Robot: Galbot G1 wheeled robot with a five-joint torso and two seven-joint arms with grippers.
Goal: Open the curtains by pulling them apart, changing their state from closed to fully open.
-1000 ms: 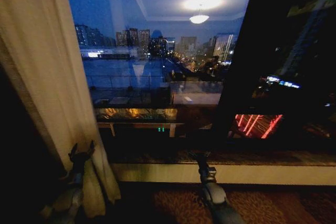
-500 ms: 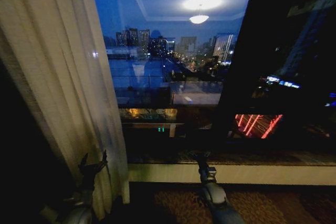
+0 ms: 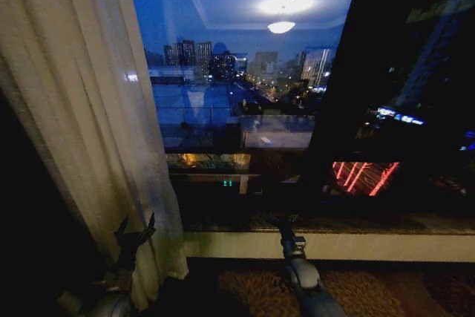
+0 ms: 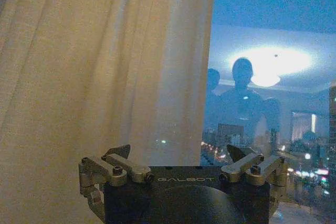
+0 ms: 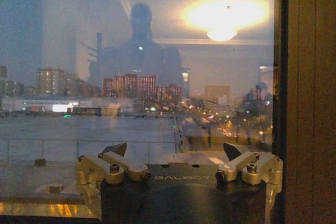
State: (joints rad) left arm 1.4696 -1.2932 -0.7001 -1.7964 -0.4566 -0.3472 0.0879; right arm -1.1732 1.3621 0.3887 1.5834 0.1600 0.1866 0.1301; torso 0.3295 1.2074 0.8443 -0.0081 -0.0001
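Since a second ago the sheer off-white pleated curtain panel (image 3: 82, 109) has spread back rightward over the left part of the dark window pane (image 3: 245, 94), and the left pincer (image 3: 135, 229) has shifted right with it. The panel's top is cut off. The left pincer (image 4: 178, 153) stands open and empty before the fabric's edge, contact unclear; the right pincer (image 3: 283, 220) hangs low by the pale window sill (image 3: 334, 246), likewise open and empty (image 5: 174, 150).

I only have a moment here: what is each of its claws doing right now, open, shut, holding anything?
Left gripper: open, holding nothing, right by the sheer curtain.
Right gripper: open, empty, facing the window.
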